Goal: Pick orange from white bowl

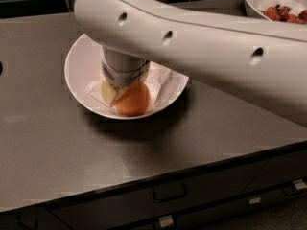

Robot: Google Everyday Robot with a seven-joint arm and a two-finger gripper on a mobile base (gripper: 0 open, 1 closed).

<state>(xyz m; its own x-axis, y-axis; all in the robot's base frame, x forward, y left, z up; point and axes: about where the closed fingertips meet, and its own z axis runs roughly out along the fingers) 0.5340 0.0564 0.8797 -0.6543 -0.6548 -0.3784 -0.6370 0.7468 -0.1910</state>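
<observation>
The orange (pixel 133 99) lies in the front part of the white bowl (pixel 79 66), on crumpled white paper (pixel 160 83). The bowl stands on a dark grey counter (pixel 57 143). My gripper (pixel 123 91) reaches straight down into the bowl from the thick white arm (pixel 192 42) and sits on the orange's upper left side, touching it. The arm hides the back of the bowl and the top of the orange.
A second white bowl with red fruit pieces (pixel 283 8) stands at the back right corner. The counter's front edge (pixel 158 176) runs above drawers with handles (pixel 169 193). A dark tiled wall lies behind.
</observation>
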